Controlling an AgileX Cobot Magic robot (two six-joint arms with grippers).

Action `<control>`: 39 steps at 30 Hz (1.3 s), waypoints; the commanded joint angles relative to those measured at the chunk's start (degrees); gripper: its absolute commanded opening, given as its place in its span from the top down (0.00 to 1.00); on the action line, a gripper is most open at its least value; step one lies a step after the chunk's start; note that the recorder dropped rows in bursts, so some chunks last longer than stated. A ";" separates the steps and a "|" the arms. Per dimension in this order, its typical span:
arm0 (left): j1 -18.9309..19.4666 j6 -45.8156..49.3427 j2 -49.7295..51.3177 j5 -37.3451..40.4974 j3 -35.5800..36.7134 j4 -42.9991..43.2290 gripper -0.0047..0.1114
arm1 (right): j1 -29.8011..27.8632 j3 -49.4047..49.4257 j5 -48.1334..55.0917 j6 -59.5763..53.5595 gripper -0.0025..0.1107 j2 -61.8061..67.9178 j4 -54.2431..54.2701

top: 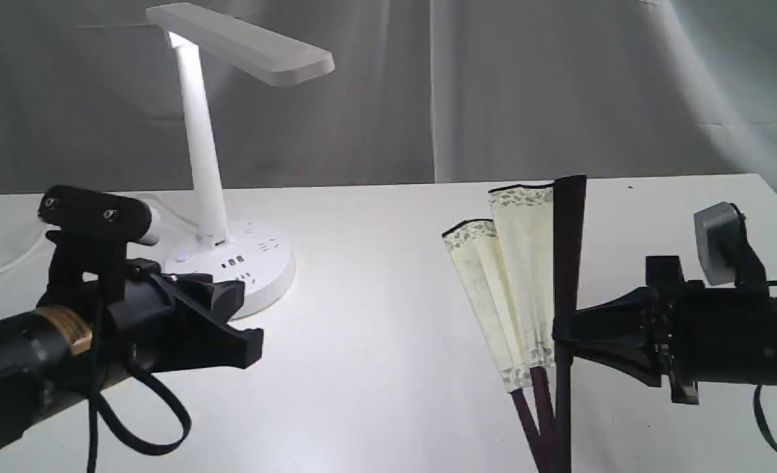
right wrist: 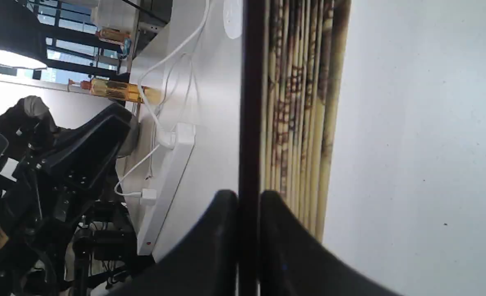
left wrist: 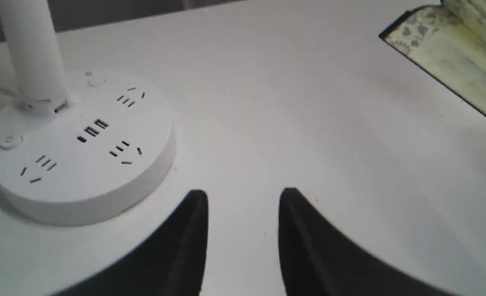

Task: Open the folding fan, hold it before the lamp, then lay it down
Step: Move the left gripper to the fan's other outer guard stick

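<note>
**Fan partly spreading, 1 guard pinched**

We are holding the folding fan (top: 523, 276) upright over the right side of the table (top: 388, 263), well apart from the lamp (top: 198, 151) on the left. Our right gripper (top: 562, 336) is clamping narrowly on the dark outer guard (top: 569, 236), roughly midway along it, with 1 jaw pressing on each face. Only a few cream pleats are fanning away from that guard toward the lamp. In the right wrist view the others are sitting bunched against it. Our left gripper (left wrist: 243, 197) is hanging partly open with nothing in it, just beside the lamp's round base (left wrist: 78, 144).

We are judging the fan to be light. The guard looks stiff, so it is the sound place to grip. It also looks smooth, so the fan may be pivoting in the pinch as the leaf spreads. The paper looks thin and likely to crease or tear, so we are ruling it out as a hold. The maroon ribs (top: 534, 407) look slender and weak against sideways force. For the free side, we are favouring the outermost stick, near where paper meets rib.

We are finding no box, tray or bowl here. The nearest things to containers are the base's sockets and ports, and those facing the left wrist camera are showing nothing plugged in.
</note>
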 commanded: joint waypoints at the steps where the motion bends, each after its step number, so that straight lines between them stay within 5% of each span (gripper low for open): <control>1: -0.22 -2.63 -0.09 -10.62 4.13 2.47 0.70 | -0.24 0.36 1.34 -1.46 0.98 -0.75 0.04; 9: -0.22 -14.21 -0.09 -21.16 8.04 16.20 0.70 | -0.24 0.36 1.34 -2.46 0.98 -0.75 -0.33; 19: -0.22 -40.80 3.78 -23.45 7.91 16.18 0.70 | -0.09 0.36 1.34 -2.59 0.98 -0.75 -0.48; 31: -0.22 -69.65 17.70 -28.67 -3.22 31.13 0.70 | -0.09 0.36 1.34 -2.59 0.98 -0.75 -0.92; 39: -0.22 -84.44 26.09 -33.57 -9.86 34.50 0.44 | -0.09 0.36 1.34 -2.59 0.98 -0.75 0.15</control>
